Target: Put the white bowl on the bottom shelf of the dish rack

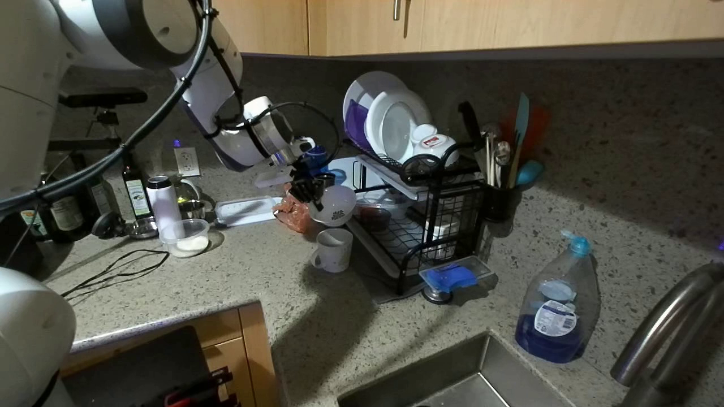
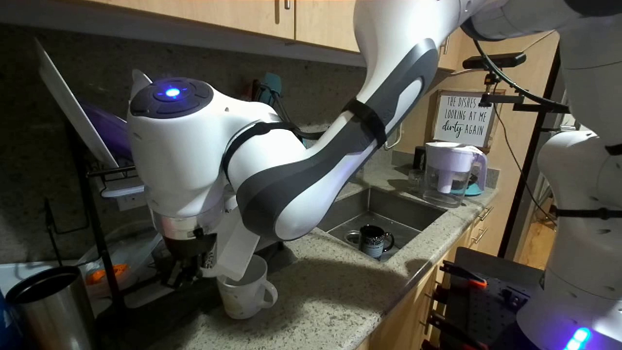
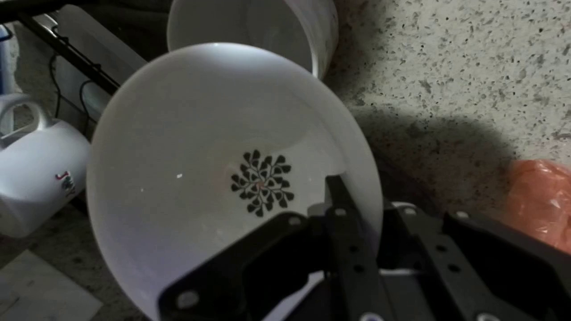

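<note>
My gripper [image 1: 315, 199] is shut on the rim of the white bowl [image 1: 338, 206]. In the wrist view one finger of the gripper [image 3: 363, 196] is inside the bowl [image 3: 209, 116] and the other outside; a dark leaf pattern shows at the bowl's centre. The bowl is tilted and held above the counter, near the open left end of the dish rack [image 1: 432, 240] in an exterior view, about bottom-tier height. The rack [image 2: 99, 233] also shows in an exterior view behind the gripper [image 2: 183, 278], where I cannot make out the bowl.
A white mug [image 1: 334, 251] stands on the counter just below the bowl. The rack's bottom shelf bears a clear container [image 1: 378, 208] and white ware [image 1: 443, 229]. Plates [image 1: 396, 121] lean on the top tier. An orange bag [image 1: 293, 210] and steel tumbler [image 2: 53, 306] are close by.
</note>
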Controlling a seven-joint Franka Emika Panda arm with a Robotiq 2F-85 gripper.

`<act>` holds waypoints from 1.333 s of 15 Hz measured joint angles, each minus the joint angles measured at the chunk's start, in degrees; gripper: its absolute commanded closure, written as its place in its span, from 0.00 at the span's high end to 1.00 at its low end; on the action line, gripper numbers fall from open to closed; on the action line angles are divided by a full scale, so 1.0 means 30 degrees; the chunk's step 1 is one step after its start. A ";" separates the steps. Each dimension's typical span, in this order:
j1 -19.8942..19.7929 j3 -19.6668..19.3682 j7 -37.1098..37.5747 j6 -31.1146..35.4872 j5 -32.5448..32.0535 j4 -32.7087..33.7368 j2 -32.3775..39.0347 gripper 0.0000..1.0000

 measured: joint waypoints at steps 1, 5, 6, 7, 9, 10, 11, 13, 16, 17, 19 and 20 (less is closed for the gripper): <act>-0.0048 0.0056 0.0000 -0.0001 0.0000 0.0004 0.0033 0.07; -0.0369 0.0189 0.0207 0.0063 0.0015 0.0051 0.0239 0.07; -0.0477 0.0178 0.0264 0.0099 0.0015 0.0082 0.0239 0.07; -0.0623 0.0161 0.0297 0.0178 0.0015 0.0132 0.0239 0.07; -0.0913 0.0081 0.0389 0.0454 0.0005 0.0238 0.0239 0.06; -0.1051 0.0028 0.0444 0.0634 -0.0045 0.0288 0.0238 0.06; -0.1178 -0.0026 0.0516 0.0795 -0.0144 0.0335 0.0238 0.06; -0.1436 -0.0089 0.0604 0.1117 -0.0362 0.0416 0.0239 0.06; -0.1826 -0.0106 0.0629 0.1559 -0.0460 0.0633 0.0265 0.06; -0.1933 -0.0108 0.0630 0.1648 -0.0460 0.0729 0.0293 0.06; -0.2132 -0.0110 0.0631 0.1765 -0.0460 0.0955 0.0397 0.06; -0.2224 -0.0114 0.0642 0.1799 -0.0460 0.1111 0.0495 0.06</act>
